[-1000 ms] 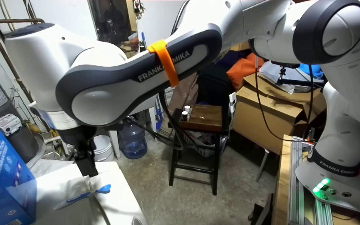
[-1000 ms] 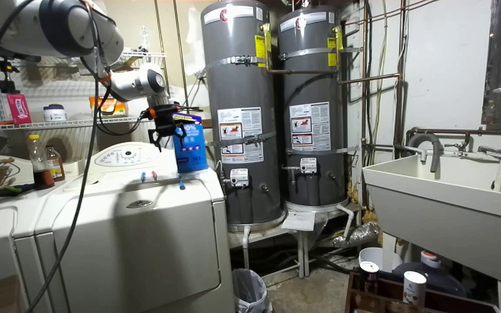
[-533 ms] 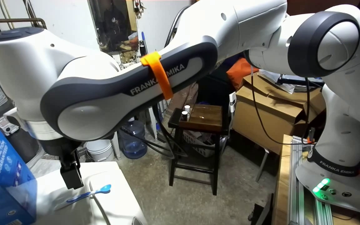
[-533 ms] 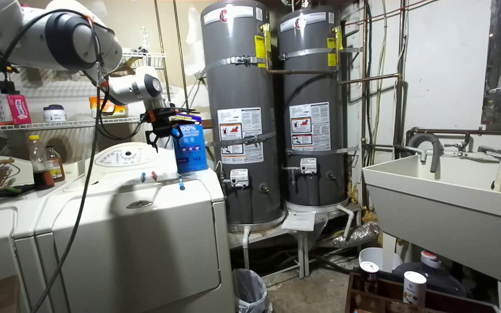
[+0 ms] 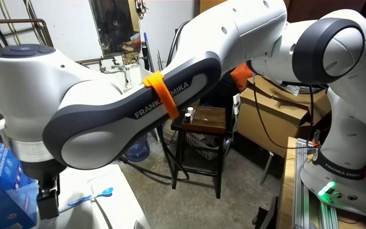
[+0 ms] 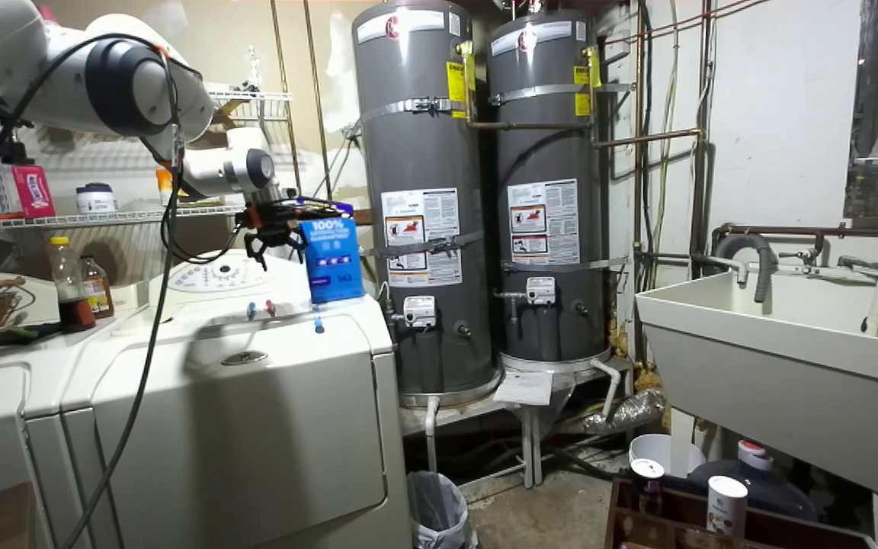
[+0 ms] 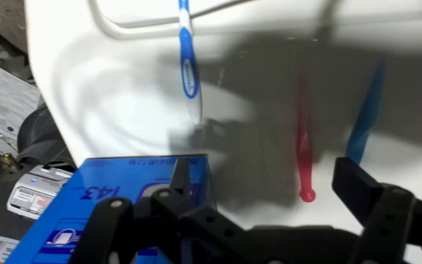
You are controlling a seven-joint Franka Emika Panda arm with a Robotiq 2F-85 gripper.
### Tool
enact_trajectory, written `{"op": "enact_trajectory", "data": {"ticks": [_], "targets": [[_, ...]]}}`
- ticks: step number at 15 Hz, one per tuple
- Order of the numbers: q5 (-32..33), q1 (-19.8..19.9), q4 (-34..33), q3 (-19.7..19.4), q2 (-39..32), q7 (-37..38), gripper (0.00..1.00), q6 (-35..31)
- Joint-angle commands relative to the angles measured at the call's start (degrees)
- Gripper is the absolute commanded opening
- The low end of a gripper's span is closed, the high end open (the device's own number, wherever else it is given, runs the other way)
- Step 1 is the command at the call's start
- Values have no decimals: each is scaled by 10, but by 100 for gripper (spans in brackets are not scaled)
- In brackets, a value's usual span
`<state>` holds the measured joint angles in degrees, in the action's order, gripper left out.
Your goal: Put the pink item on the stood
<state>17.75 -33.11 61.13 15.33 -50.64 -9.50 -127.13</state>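
The pink item (image 7: 304,154) is a slim pink-red utensil with a round end, lying on the white washer top. It also shows small in an exterior view (image 6: 270,308). My gripper (image 7: 262,176) is open and empty above it. The pink item shows between the two fingers, nearer the right finger in the wrist view. The gripper also shows in both exterior views (image 5: 48,203) (image 6: 280,255), above the washer top and beside the blue box. The stood (image 5: 219,178), a tall dark brown stool, stands on the floor and bears a brown wooden tray (image 5: 208,117).
A blue box (image 6: 334,263) stands close beside the gripper, behind the left finger in the wrist view. A blue-white spoon (image 7: 188,69) and a blue utensil (image 7: 366,117) lie either side of the pink item. Two white-capped shakers stand on the tray. Cables hang from the arm.
The arm has moved sideways, and the gripper has moved toward the left in both exterior views. The utensils and the stool have not moved.
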Motion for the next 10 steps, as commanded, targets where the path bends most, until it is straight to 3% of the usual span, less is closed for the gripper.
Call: {"op": "enact_trajectory", "data": {"ticks": [1, 10], "targets": [[-32, 10, 20, 32, -15, -6, 100, -41], [-66, 41, 21, 58, -61, -34, 98, -55]]}}
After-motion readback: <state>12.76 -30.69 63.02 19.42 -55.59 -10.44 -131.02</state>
